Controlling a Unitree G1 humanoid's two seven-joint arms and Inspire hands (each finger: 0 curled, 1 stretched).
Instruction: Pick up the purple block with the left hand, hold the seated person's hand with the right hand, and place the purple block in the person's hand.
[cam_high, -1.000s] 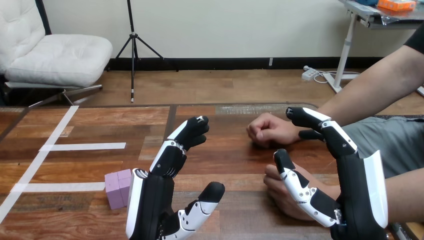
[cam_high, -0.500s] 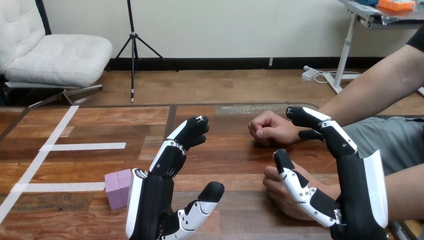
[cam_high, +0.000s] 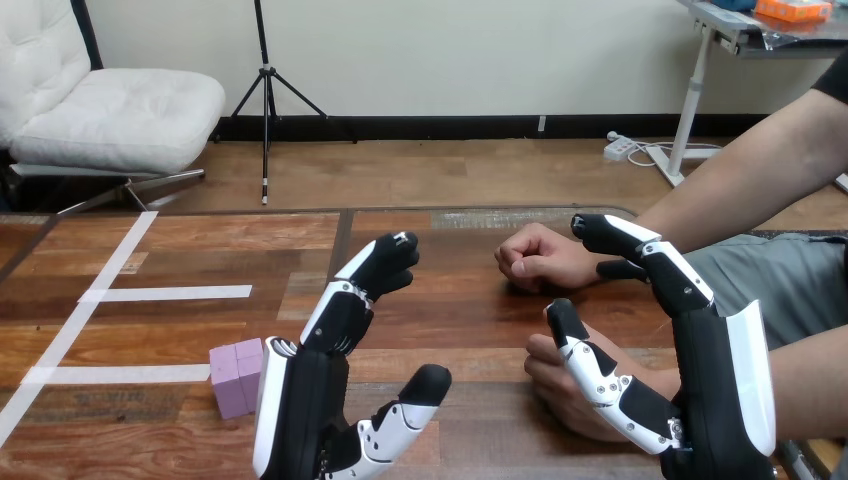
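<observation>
On the desk (cam_high: 470, 320), low at the left: the purple block (cam_high: 236, 375), lying flat, just beside the left hand (cam_high: 305, 390) on its outer side, with its right edge hidden behind that hand's white back, so no telling its long axis. Lies left of and below the left hand's fingers, far nearer to that hand than to the right hand (cam_high: 715, 380), which is well apart across the desk. Left hand: raised off the desk, back turned toward the block, fingers wide and only lightly bent, pointing up and away, thumb jutting toward the middle; holding nothing. Probably calls for a turn of the wrist and a drop down and leftward before any grasp, with the palm now facing away from the block. Right hand: upright at the right, fingers spread but clearly bent, thumb stretched out over the person's hand at the view's lower right (cam_high: 545, 375), not curled round it; touching or not, cannot tell. Farther back on the desk, apart from both robot hands: the person's other hand, a fist (cam_high: 540, 258).
</observation>
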